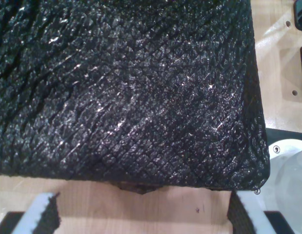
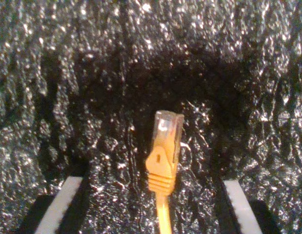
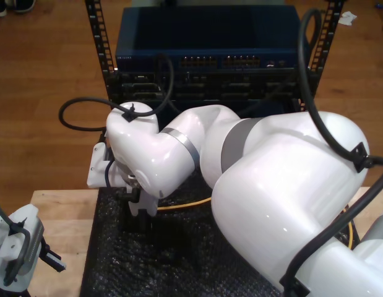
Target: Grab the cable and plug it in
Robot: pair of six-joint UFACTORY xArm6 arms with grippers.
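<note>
Fingers of my second tool (image 2: 153, 204) stood apart, bracketing the cable (image 2: 163, 161) without touching it; its one clear plug lay between them on the black foam mat (image 2: 68, 97), pointing ahead of the tool. My first tool (image 1: 143, 214) was likewise open, empty, poised at the mat's edge above the bench (image 1: 141, 209). Judging by this, grasping had not yet happened, and plugging into the one rack-mounted switch (image 3: 206, 62) beyond remained.
</note>
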